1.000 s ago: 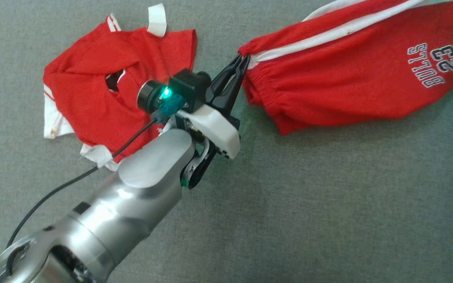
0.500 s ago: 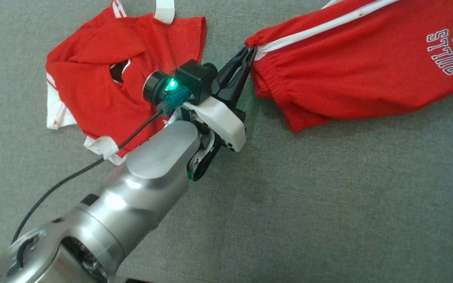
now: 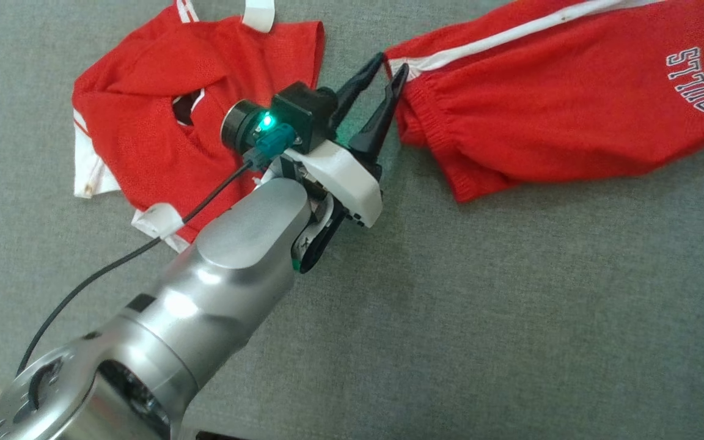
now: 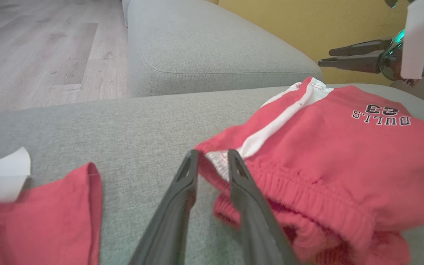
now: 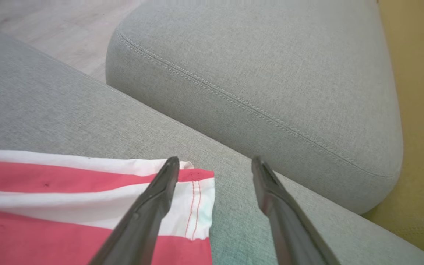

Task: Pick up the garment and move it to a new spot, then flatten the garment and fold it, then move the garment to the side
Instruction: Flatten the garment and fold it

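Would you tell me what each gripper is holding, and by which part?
Nothing is held. The left gripper stands open around the waistband corner of the red shorts, and the right gripper is open at their hem corner.

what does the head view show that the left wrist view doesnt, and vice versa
Head view: the silver left forearm and its black wrist camera with a green light. Left wrist view: pale wood floor, yellow sofa backrest, the right gripper. Both: red BULLS 23 shorts with a white stripe, the open left gripper at their waistband, grey fabric sofa.
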Controlling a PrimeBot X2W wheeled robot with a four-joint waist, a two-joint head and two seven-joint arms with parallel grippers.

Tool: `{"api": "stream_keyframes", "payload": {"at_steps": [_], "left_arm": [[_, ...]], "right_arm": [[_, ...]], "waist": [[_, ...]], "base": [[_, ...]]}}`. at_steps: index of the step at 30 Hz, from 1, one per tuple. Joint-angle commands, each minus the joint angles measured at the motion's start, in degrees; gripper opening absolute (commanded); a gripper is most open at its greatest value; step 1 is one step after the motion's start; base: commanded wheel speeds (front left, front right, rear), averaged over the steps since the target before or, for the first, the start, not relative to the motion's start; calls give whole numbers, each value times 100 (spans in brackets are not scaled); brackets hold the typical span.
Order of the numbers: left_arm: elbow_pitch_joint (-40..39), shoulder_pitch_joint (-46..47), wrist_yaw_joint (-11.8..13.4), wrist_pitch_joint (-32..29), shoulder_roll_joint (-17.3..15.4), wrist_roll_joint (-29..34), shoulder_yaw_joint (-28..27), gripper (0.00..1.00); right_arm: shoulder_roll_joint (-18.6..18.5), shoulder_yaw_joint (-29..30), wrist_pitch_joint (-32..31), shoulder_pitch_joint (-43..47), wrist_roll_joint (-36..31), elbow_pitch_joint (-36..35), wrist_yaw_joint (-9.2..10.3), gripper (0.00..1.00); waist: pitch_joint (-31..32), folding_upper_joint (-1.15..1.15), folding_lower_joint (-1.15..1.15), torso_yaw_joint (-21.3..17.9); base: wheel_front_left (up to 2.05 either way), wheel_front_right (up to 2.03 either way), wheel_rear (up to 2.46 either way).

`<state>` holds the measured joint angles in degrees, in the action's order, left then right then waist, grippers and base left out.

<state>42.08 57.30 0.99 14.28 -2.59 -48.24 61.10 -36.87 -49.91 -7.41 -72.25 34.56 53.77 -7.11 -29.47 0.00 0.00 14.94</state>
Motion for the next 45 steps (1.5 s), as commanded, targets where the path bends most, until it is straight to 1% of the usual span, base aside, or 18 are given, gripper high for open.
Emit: {"api": "stream_keyframes", "payload": {"at_steps": [1, 4, 9, 11, 12, 14, 15, 20, 24, 26, 28, 31, 33, 36, 38, 40, 43, 45], "left_arm": [[-51, 142, -17, 50, -76, 46, -162, 100], [29, 75, 0, 55, -76, 17, -192, 100], [124, -45, 196, 66, -178, -10, -413, 100], [113, -135, 251, 68, -214, -17, -519, 100], [113, -135, 251, 68, -214, -17, -519, 100], [9, -236, 321, 70, -281, 10, -683, 100], [-191, -350, 420, 70, -394, 70, -927, 100], [-962, -823, 803, 71, -747, 396, -1709, 100], [-1704, -1508, 866, 71, -913, 639, -2342, 100], [-1972, -1887, 888, 71, -975, 847, -2568, 100], [-2200, -2254, 904, 71, -1010, 1066, -2767, 100], [-2478, -2785, 897, 72, -1068, 1476, -3000, 100], [-2601, -3157, 917, 72, -1060, 1635, -3244, 100], [-2751, -3699, 928, 72, -975, 1821, -3619, 100], [-2815, -4009, 898, 72, -900, 1999, -3779, 100], [-2858, -4280, 847, 72, -800, 2159, -3923, 100], [-2883, -4589, 780, 72, -634, 2337, -4140, 100], [-2863, -4673, 676, 72, -552, 2470, -4210, 100]], "right_arm": [[-21, 17, 112, 0, 65, -23, -37, 100], [17, 112, 267, 59, 186, 123, -37, 100], [206, 309, 541, 279, 566, 224, -37, 100], [257, 398, 743, 399, 706, 248, -37, 100], [257, 398, 743, 399, 706, 248, -37, 100], [329, 553, 1015, 501, 817, 330, -37, 100], [493, 705, 1301, 638, 962, 316, -37, 100], [818, 1026, 1942, 1052, 1185, 126, -37, 100], [1035, 1368, 2181, 1492, 1170, -197, -37, 100], [1183, 1679, 2226, 1801, 1145, -426, -37, 100], [1298, 2054, 2235, 2157, 899, -793, -37, 100], [1646, 2826, 2238, 2944, 479, -1448, -37, 100], [1966, 3321, 2239, 3523, 61, -1886, -37, 100], [2513, 3816, 2239, 4419, -589, -2446, -37, 100], [2853, 4062, 2240, 4958, -933, -2725, -37, 100], [3088, 4273, 2240, 5404, -1212, -2963, -37, 100], [3268, 4354, 2129, 5796, -1469, -3253, -37, 100], [3315, 4397, 1996, 5890, -1625, -3435, -37, 100]], "waist": [[75, 0, 0, -28], [215, 0, 0, -82], [557, 0, 0, -234], [750, 0, 0, -278], [750, 0, 0, -278], [946, 0, 0, -337], [1126, 0, 0, -410], [1536, 0, 0, -591], [1771, 0, 0, -723], [1890, 0, 0, -777], [1984, 0, 0, -833], [2126, 0, 0, -931], [2226, 0, 0, -1020], [2350, 0, 0, -1126], [2423, 0, 0, -1161], [2475, 0, 0, -1185], [2482, 0, 0, -1245], [2429, 0, 0, -1241]], "base": [[0, 0, 0], [0, 0, 0], [0, 0, 0], [0, 0, 0], [0, 0, 0], [0, 0, 0], [0, 0, 0], [0, 0, 0], [0, 0, 0], [0, 0, 0], [0, 0, 0], [0, 0, 0], [0, 0, 0], [0, 0, 0], [0, 0, 0], [0, 0, 0], [0, 0, 0], [0, 0, 0]]}}
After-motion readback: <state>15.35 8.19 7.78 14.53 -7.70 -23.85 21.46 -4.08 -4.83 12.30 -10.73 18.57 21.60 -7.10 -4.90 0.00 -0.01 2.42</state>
